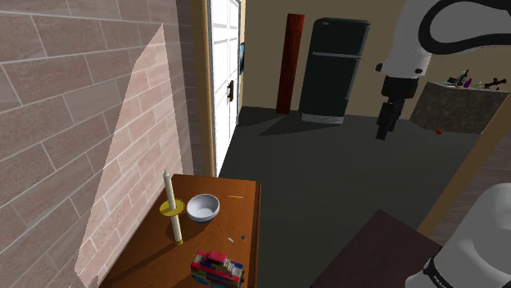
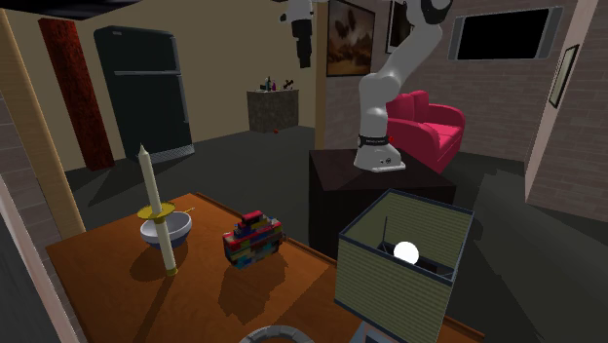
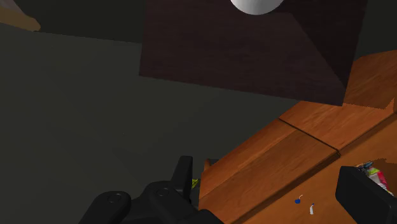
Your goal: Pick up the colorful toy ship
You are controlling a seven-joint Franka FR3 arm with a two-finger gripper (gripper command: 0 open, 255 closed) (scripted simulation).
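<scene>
Home: fridge (image 1: pixel 332 69), red armchair (image 2: pixel 429 129), brick wall (image 1: pixel 74 123).

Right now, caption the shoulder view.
Toy ship, white bowl and candle on wooden table; pincer hangs over floor.

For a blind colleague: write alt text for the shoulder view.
A colourful toy ship sits on a wooden table near a white bowl and a tall candle. The black gripper hangs above the floor, far from the ship, with a black fridge behind.
</scene>
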